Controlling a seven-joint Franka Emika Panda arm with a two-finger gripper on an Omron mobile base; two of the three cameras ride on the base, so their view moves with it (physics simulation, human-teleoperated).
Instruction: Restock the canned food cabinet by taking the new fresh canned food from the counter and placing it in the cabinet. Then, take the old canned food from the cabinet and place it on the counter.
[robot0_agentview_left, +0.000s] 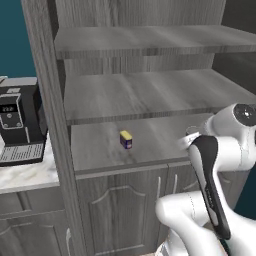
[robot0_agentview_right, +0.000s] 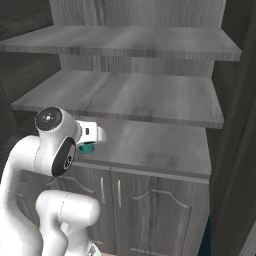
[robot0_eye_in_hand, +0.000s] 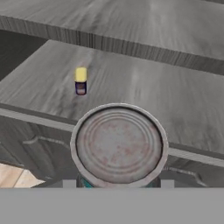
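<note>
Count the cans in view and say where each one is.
2. The old canned food stands on the lowest open shelf of the cabinet. The new fresh canned food is held in the end effector, in front of that shelf's edge.

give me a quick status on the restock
Gripper shut on teal can, at the front edge of the lowest cabinet shelf. Can not yet set down. Old blue can stands on that shelf, off to one side.

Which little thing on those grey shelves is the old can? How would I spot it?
Find the tall grey wood-grain cabinet and its lowest open shelf, above the panelled doors. The old can stands there alone: small, dark blue-purple, yellow-topped, unlike the teal can.
</note>
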